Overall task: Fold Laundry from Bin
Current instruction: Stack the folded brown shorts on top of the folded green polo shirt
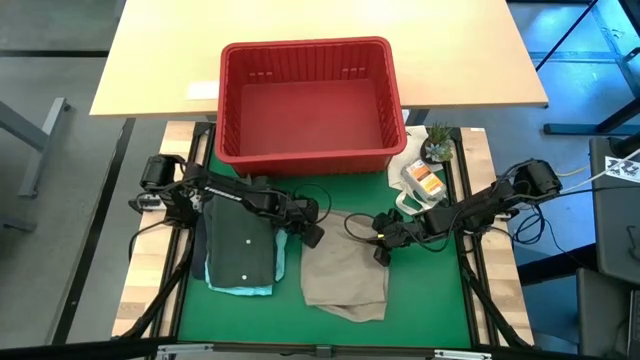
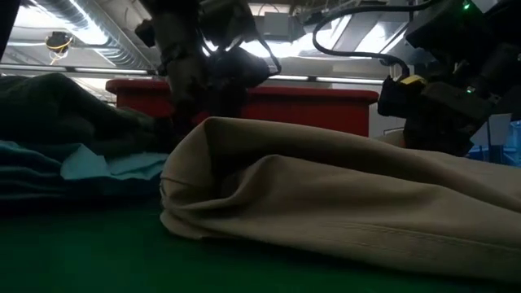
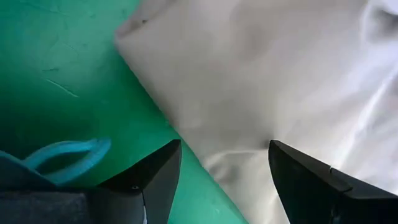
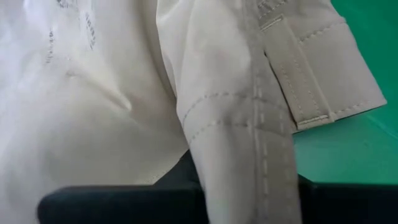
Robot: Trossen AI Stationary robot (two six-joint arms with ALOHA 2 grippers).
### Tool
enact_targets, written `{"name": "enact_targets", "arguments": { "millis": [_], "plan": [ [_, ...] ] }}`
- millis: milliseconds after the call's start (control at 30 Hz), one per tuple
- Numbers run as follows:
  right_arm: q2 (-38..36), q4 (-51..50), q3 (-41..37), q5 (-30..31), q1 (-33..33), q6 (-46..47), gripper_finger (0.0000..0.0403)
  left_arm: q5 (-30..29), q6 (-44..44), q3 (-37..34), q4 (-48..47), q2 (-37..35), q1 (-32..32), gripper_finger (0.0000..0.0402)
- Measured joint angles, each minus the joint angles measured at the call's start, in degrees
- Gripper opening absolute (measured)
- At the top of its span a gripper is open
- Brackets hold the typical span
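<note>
The beige-tan garment (image 1: 346,280) lies on the bench (image 1: 430,300) with its long axis running away from the red bin (image 1: 310,105). The right tool (image 1: 381,243) is clenched on the garment's bin-side right corner, while the left tool (image 1: 310,228) hangs released over the opposite corner.

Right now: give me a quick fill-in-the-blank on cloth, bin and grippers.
1. The red bin holds ____ garments.
2. The right gripper is shut on the ____ garment.
3. The left gripper has its fingers ____.
4. The dark garment lies on top of a ____ one.

Missing: no; beige; open; teal
</note>
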Motion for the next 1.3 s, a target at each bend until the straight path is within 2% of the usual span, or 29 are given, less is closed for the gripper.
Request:
{"name": "enact_targets", "arguments": {
  "millis": [367,500,600,900,1100,1300],
  "plan": [
    [-0.05,0.15,0.0,0.07,0.0,0.0,0.0042,-1.22,0.02,0.11,3.16,5.16,0.12,0.0235],
    [-0.05,0.17,0.0,0.08,0.0,0.0,0.0044,-1.43,2.66,0.11,3.39,5.76,0.1,0.0228],
    [-0.05,0.26,0.0,0.09,0.0,0.02,0.0044,-2.42,2.96,0.11,3.44,5.81,0.02,0.0193],
    [-0.05,1.14,0.0,0.07,0.0,0.1,0.004,-3.23,3.69,0.11,3.42,5.62,-0.08,0.0018],
    [-0.05,5.27,0.0,0.04,0.0,0.11,0.0039,-2.1,5.57,0.07,1.61,3.49,0.79,0.0011],
    [-0.08,7.69,1.62,-0.51,0.0,0.07,0.0039,0.3,6.67,0.04,-1.07,-1.91,0.81,0.0006]
  ]
}}
